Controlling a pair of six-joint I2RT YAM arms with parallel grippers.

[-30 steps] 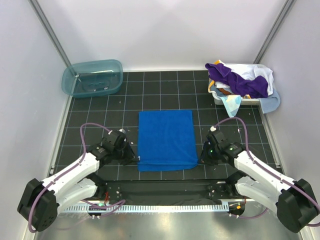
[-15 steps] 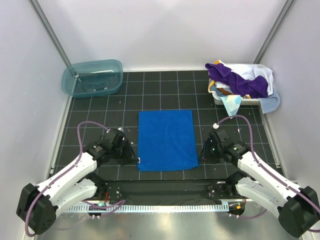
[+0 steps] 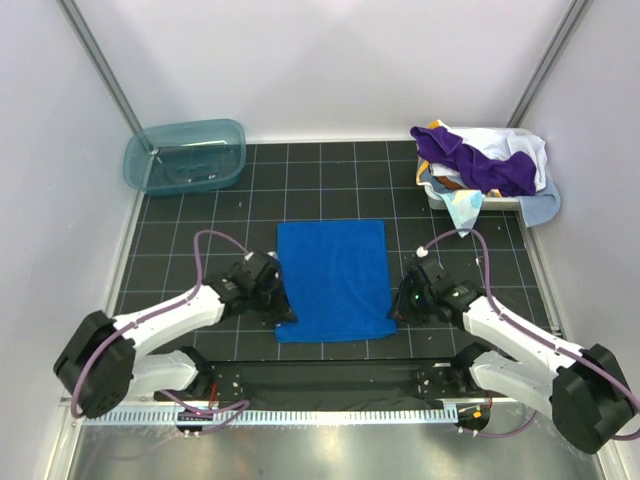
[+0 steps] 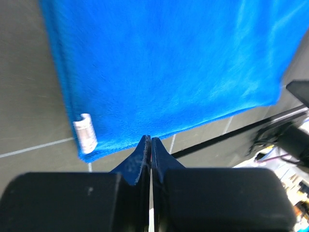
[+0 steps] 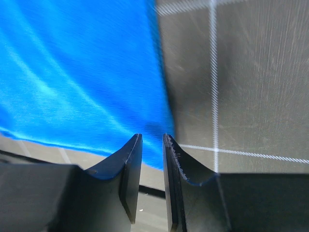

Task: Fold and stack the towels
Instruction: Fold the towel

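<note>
A royal blue towel (image 3: 333,278) lies flat as a folded rectangle in the middle of the black grid mat. My left gripper (image 3: 286,312) is at its near left corner; in the left wrist view its jaws (image 4: 149,139) are closed together, tips at the towel's near edge (image 4: 164,67), beside a white label (image 4: 84,133). My right gripper (image 3: 396,308) is at the near right corner; its jaws (image 5: 152,137) stand a narrow gap apart over the towel's corner (image 5: 72,72). A purple towel (image 3: 470,160), a white one (image 3: 527,150) and a light blue one (image 3: 545,205) are heaped at the back right.
The heaped towels sit in a white basket (image 3: 485,203) at the back right corner. A teal plastic tub (image 3: 185,155) stands at the back left. Grey walls close in both sides and the back. A black bar runs along the near edge.
Both grippers have moved inward to the blue towel's near corners, the left one furthest to the right. The towel's near left corner still lies flat.
</note>
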